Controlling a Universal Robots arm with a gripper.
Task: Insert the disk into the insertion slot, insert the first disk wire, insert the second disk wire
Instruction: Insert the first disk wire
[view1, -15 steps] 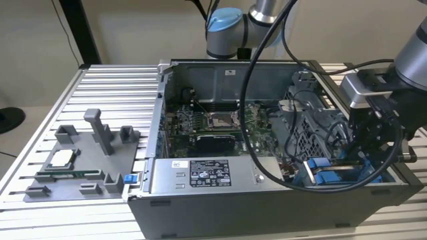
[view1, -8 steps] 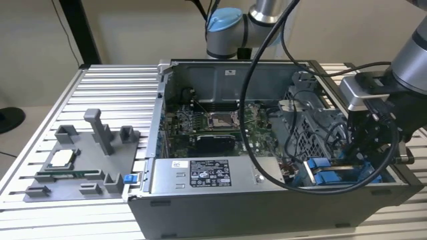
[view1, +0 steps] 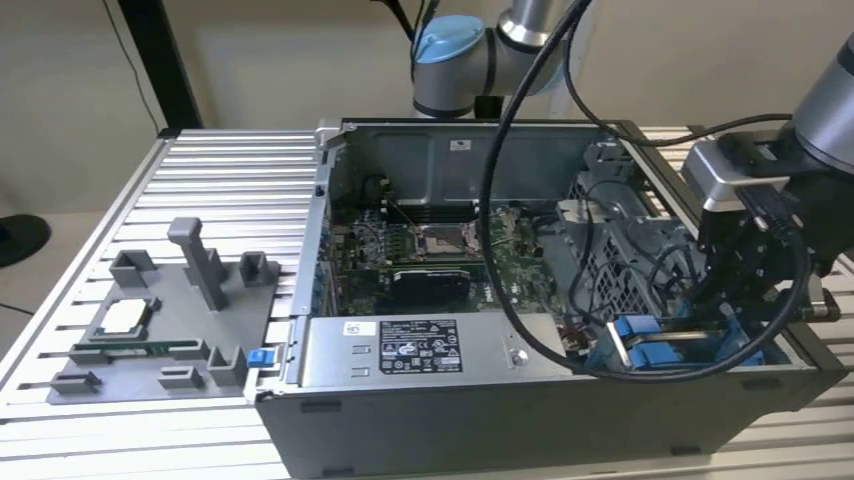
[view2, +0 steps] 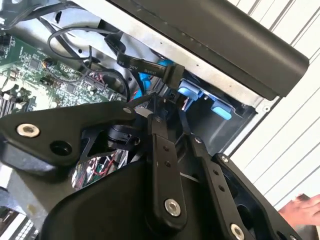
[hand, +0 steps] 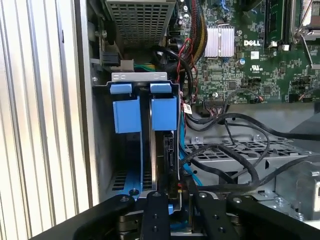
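The insertion slot (hand: 139, 76), a grey metal bay with blue tabs (hand: 125, 114), sits at the front corner of the open computer case (view1: 441, 420) on the exterior view's right, blue tabs (view1: 654, 338) showing there too. The disk (hand: 168, 150) stands edge-on inside the bay behind one blue tab, only its dark narrow end visible. My gripper (hand: 177, 192) hangs right over that end, its black fingers (view2: 160, 130) open near a small black wire connector (view2: 171, 75) with a blue wire (hand: 189, 172) beside it. In the exterior view the gripper (view1: 721, 330) reaches down into the bay.
Black cables (hand: 235, 160) loop over the perforated grey cage (hand: 245, 150) beside the bay. The green motherboard (hand: 250, 60) and the labelled power-supply box (view1: 414, 350) lie inside the case. A grey fixture tray (view1: 160, 320) is on the exterior view's left. A hand (view2: 300, 207) shows outside the case.
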